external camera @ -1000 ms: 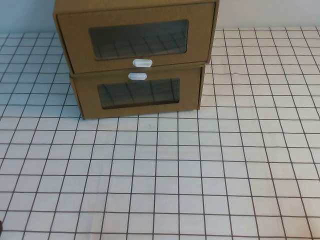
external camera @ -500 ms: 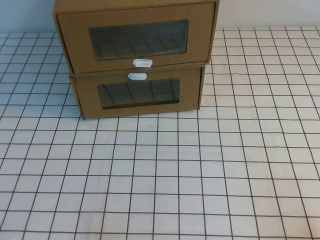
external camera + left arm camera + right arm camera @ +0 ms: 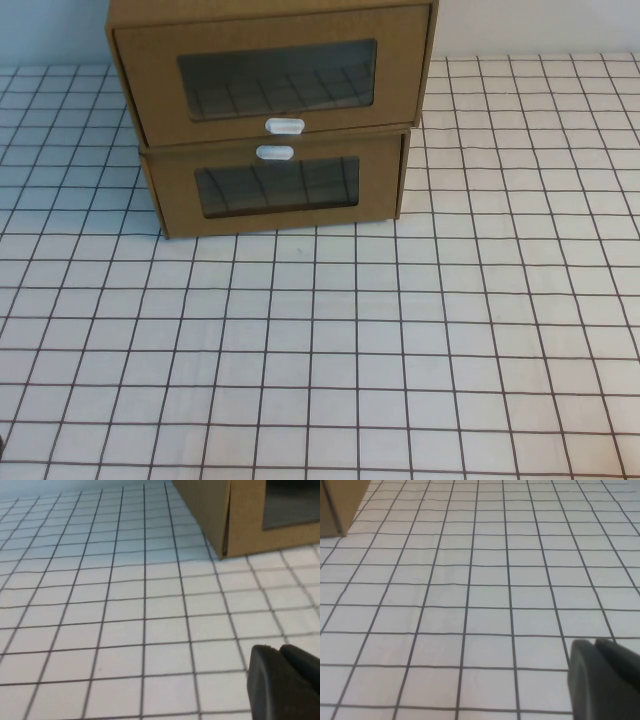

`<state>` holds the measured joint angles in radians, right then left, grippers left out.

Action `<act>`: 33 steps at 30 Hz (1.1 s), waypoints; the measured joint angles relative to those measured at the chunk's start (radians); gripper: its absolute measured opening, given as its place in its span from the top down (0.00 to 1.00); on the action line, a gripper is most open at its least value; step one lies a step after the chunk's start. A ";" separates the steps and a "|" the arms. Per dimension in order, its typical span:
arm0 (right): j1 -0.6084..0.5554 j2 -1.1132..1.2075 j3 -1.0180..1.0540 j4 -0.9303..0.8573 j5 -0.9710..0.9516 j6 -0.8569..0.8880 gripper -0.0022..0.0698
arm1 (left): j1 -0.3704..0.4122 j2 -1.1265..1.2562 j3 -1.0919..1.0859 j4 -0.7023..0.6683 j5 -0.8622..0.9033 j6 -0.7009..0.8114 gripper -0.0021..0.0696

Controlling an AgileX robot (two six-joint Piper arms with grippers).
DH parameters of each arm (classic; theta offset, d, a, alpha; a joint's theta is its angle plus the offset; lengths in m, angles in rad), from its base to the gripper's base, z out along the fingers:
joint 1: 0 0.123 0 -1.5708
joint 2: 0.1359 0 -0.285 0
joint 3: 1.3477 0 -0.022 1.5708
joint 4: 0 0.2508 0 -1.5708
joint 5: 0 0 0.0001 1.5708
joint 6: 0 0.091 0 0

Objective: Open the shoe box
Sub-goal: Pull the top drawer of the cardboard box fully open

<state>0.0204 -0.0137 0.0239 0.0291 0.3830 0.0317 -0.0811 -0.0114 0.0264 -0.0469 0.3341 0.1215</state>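
Shoe box stack (image 3: 272, 130) sits at the far side of the checkered surface (image 3: 400, 350), left of centre. It is two brown windowed boxes, upper box (image 3: 272, 75) resting on lower box (image 3: 275, 190). Both fronts are shut, with the white upper handle (image 3: 285, 126) and lower handle (image 3: 275, 152) close together at the seam. Left gripper (image 3: 279, 652) is low over the surface, nearer than the stack's left corner, jaws closed and empty. Right gripper (image 3: 595, 645) is over bare grid right of the stack, jaws closed and empty.
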 joint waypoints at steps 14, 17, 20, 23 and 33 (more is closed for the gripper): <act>0.000 0.000 0.000 0.000 0.000 0.000 0.99 | 0.000 0.000 0.000 -0.409 -0.215 -0.223 0.97; 0.000 0.000 0.000 0.000 0.000 0.000 0.99 | 0.000 0.000 0.000 -0.416 -0.247 -0.239 0.97; 0.000 0.000 0.000 0.000 0.000 0.000 0.99 | 0.000 0.000 -0.016 -0.425 -0.214 -0.256 0.97; 0.000 0.000 0.000 0.000 0.000 0.000 0.99 | 0.000 0.018 -0.085 -0.428 -0.117 -0.260 0.97; 0.000 0.000 0.000 0.000 0.000 0.000 0.99 | 0.000 0.435 -0.460 -0.416 0.196 -0.051 0.97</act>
<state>0.0204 -0.0137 0.0239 0.0291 0.3830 0.0317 -0.0811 0.4233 -0.4334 -0.4625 0.5305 0.0702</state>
